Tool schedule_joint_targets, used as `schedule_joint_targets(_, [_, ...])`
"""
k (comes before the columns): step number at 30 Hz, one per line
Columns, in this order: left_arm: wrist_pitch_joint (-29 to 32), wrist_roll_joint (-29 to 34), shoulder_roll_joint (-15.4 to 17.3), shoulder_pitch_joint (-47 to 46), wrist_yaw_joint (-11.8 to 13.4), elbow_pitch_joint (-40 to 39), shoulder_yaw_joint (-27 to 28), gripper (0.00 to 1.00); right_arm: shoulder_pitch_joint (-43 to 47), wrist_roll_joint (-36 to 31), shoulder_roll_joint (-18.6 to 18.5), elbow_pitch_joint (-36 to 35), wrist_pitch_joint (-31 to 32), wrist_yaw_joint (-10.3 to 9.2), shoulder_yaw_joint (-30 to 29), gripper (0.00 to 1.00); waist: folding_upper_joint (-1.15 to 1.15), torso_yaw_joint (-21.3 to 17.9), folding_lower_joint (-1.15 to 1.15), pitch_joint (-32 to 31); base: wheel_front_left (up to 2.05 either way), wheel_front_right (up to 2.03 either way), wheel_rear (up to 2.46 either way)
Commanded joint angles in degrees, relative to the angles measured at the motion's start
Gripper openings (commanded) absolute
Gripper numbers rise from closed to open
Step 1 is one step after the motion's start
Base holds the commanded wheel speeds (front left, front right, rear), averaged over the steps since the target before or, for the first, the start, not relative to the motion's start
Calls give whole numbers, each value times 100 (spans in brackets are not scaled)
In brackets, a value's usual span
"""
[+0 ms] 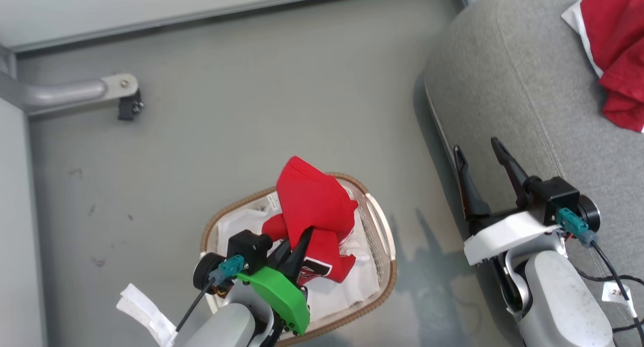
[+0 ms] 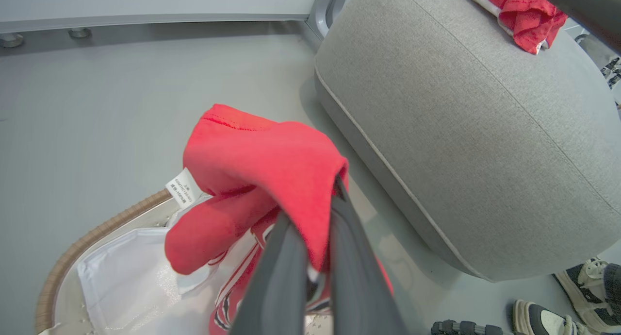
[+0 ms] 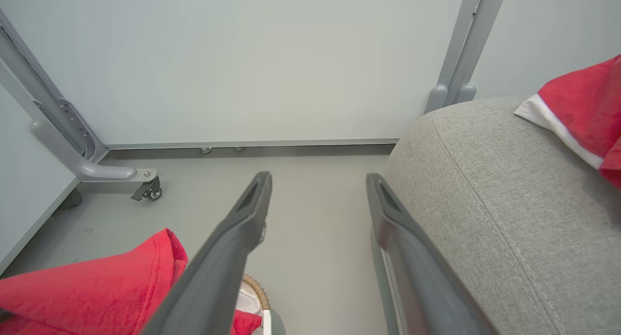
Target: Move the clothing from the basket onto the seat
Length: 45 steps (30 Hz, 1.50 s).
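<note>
Above the oval white perforated plastic basket (image 1: pixel 387 266) with its brown woven rim, the left gripper (image 1: pixel 304 236) is clamped on a bright red fabric garment (image 1: pixel 312 201). Right of the basket, the right gripper (image 1: pixel 476 145) gapes wide and empty beside the large grey upholstered seat (image 1: pixel 528 85). Farther right, a red white-trimmed garment (image 1: pixel 619 50) lies on that seat.

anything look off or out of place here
Nothing spilled or damaged. One red garment stands bunched above the basket, pinched in the shut left pincer. A person's shoes sit close by the grey seat.
</note>
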Motion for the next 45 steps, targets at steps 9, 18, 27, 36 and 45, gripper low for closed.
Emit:
schedule_joint_targets(9, [-20, 519, -100, 580, -17, -1007, 722, 0, 639, 17, -23, 106, -2, -6, -71, 100, 0, 592, 0, -1266, 0, 0, 0])
schedule_joint_targets(18, [-20, 868, -159, 723, -18, -1900, 1192, 0, 1062, 35, -24, 240, -3, -6, -48, 100, 0, 717, 0, -1750, 0, 0, 0])
schedule_joint_targets(27, [-20, 996, -142, 551, -18, -2345, 1399, 0, 1320, 32, -20, 368, -3, -6, 279, 100, 0, 813, 0, -2054, 0, 0, 0])
schedule_joint_targets(36, [-21, 966, -192, 671, -18, -2357, 1299, 0, 786, 674, -672, 167, -3, -6, 2722, 100, 0, 936, 0, -2075, 0, 0, 0])
schedule_joint_targets(45, [-21, 902, -241, 557, -18, -2300, 1198, 0, -444, 1182, -948, 441, -3, -6, 4050, 100, 0, 1077, 0, -2026, 0, 0, 0])
